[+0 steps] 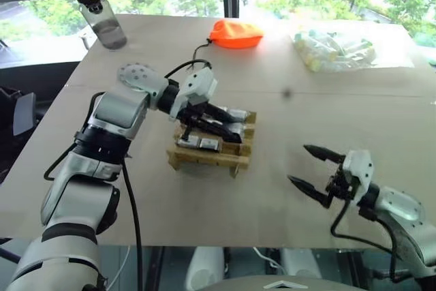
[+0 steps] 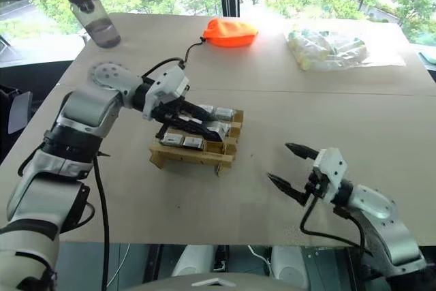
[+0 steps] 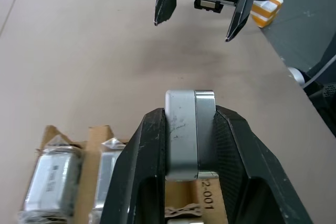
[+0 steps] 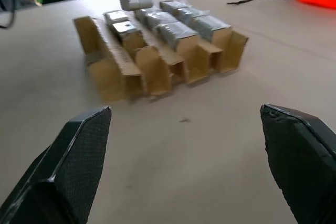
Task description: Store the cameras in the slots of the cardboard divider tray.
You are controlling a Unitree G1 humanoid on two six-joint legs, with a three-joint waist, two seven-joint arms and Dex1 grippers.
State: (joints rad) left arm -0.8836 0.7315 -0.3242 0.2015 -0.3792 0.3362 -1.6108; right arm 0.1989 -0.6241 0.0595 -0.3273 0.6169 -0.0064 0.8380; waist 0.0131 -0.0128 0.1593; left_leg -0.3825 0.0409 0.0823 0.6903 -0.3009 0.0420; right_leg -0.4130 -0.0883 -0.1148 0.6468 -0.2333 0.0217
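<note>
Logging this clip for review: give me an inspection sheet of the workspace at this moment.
Surface: tan table, made of joined panels.
Job's things: cardboard divider tray near mid-table, several slots filled with wrapped cameras; one bare silver-grey camera held above the tray.
Clutter: orange pouch, clear bag of pale tubes, water bottle at the far side.
Grippers: left gripper shut on the camera; right gripper open, empty, over bare table beside the tray.
Cables: black cord running from the pouch; black arm cables.
Surroundings: windows with greenery beyond.
</note>
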